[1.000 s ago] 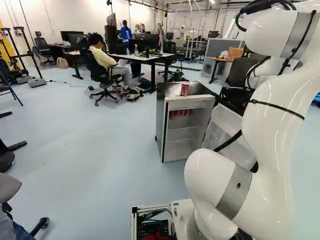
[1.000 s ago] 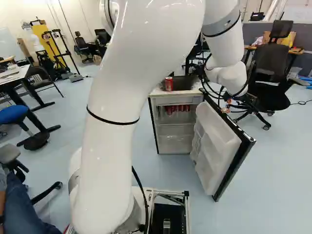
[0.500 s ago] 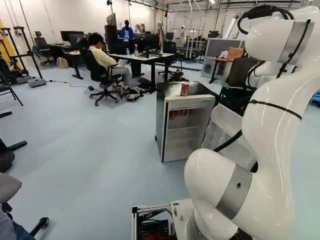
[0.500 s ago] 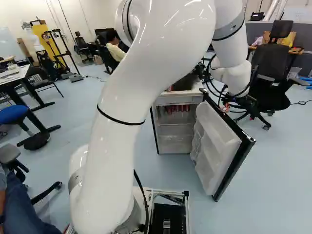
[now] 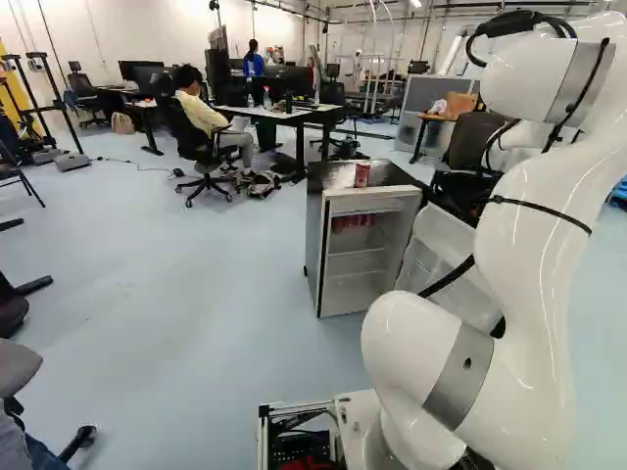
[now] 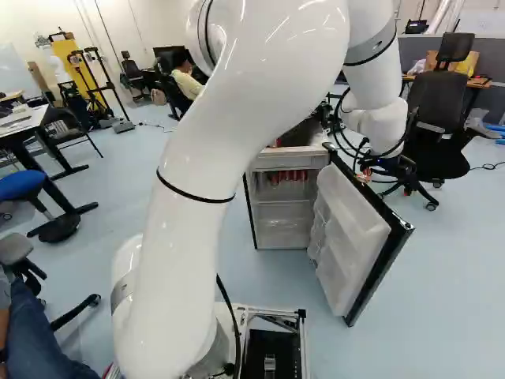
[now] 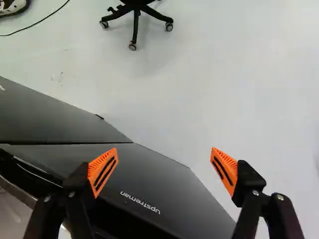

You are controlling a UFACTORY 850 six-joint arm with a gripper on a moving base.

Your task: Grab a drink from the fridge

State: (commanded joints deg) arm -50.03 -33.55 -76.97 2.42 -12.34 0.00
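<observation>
In the right base view my gripper [image 6: 366, 170] is at the top edge of the open fridge door [image 6: 349, 245], partly hidden by cables and wrist. The wrist view shows the gripper [image 7: 163, 167] open, one orange pad [image 7: 102, 170] over the door near its edge, the other [image 7: 224, 170] beyond the door's dark outer face [image 7: 164, 184], over the floor. Nothing is gripped. The fridge [image 5: 315, 240] stands upright. Several red cans [image 5: 353, 222] are on its upper shelf, and one red can [image 5: 362, 175] stands on top.
An office chair [image 6: 439, 110] stands behind the door, close to my wrist. Its wheeled foot [image 7: 135, 20] shows ahead of the gripper. Further back are a desk [image 5: 284, 114] with a seated person and a grey partition [image 5: 423, 96].
My arm has shifted to the right in the right base view, its upper part now covering the can on top of the fridge there. The base, fridge and door have stayed put.
</observation>
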